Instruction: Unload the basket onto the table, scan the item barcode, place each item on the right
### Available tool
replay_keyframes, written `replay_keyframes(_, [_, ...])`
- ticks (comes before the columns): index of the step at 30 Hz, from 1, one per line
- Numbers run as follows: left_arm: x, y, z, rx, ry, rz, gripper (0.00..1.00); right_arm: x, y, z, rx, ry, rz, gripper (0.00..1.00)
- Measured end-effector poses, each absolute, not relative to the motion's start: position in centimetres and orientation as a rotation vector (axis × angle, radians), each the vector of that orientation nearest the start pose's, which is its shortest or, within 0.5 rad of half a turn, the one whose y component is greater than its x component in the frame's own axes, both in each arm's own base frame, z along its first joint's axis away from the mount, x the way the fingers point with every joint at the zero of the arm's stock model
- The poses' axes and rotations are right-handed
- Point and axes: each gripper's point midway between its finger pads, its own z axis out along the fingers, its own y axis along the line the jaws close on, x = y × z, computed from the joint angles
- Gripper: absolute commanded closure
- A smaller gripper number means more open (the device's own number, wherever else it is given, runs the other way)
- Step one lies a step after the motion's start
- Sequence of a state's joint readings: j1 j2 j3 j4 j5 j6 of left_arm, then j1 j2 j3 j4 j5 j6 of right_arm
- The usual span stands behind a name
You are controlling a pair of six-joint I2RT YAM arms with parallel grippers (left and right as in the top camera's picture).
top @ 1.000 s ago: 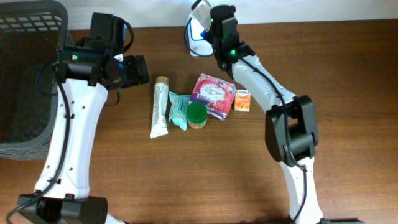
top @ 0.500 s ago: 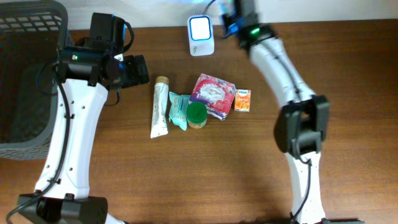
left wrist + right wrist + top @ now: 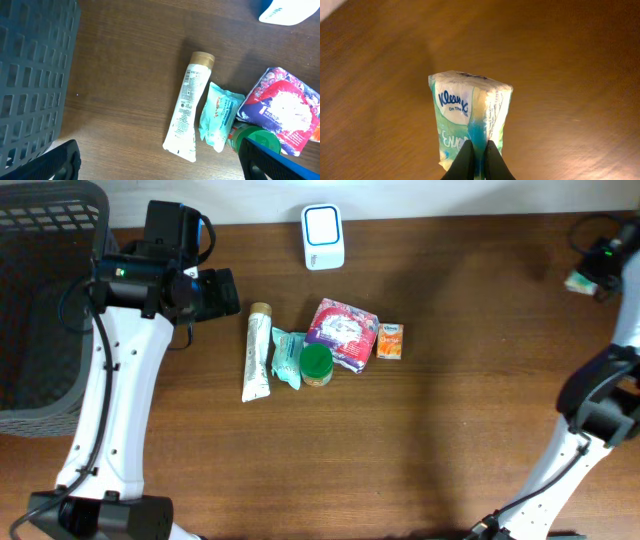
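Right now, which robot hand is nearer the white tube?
Left. The left hand sits close beside the white tube's cap end; the right hand is far to its right, gripping a tissue pack.

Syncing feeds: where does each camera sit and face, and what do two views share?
Overhead: above table, facing down on scanner, tube, basket; left arm and right arm show.
Left wrist: on left arm, facing down at tube; open fingers at bottom corners.
Right wrist: on right arm, facing table; shut fingers pinch Kleenex pack.
Shared: overhead and left wrist show tube, basket.

"Kleenex" and "On The" in blue on the tissue pack (image 3: 470, 112), lower print partly hidden
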State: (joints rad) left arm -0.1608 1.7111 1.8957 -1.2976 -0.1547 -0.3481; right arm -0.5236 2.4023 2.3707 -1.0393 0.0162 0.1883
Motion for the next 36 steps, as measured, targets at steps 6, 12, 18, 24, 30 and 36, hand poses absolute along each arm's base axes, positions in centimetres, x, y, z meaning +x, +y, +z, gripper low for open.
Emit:
replay_keyframes(6, [39.4,-3.7,26.0,-0.297,2.644,0.044,0.01,44.5,-36.7,11.9,1.141,2.418,-0.181,0.07])
replay_keyframes(12, [39.4,-3.7,26.0,-0.297,2.644,0.044,0.01,44.7,-35.7,10.7,1.098,2.462,-0.053,0.01])
replay_keyframes(18, [39.4,-3.7,26.0,-0.297,2.644,0.043,0.01,49.7,-23.7,11.9,0.834,2.506,0.548,0.01])
replay_keyframes(24, [39.4,-3.7,26.0,-0.297,2.645,0.044,0.01,47.8,-5.7,11.8,0.42,2.818,0.95,0.09])
replay_keyframes(30, [39.4,-3.7,26.0,-0.297,2.643,0.043,0.01,44.9,6.0,6.2,-0.007,3.078,0.848,0.3])
replay_keyframes(36, [39.4,-3.7,26.0,-0.297,2.644,0.043,0.01,43.6,8.1,1.3,0.096,3.136,0.834,0.5])
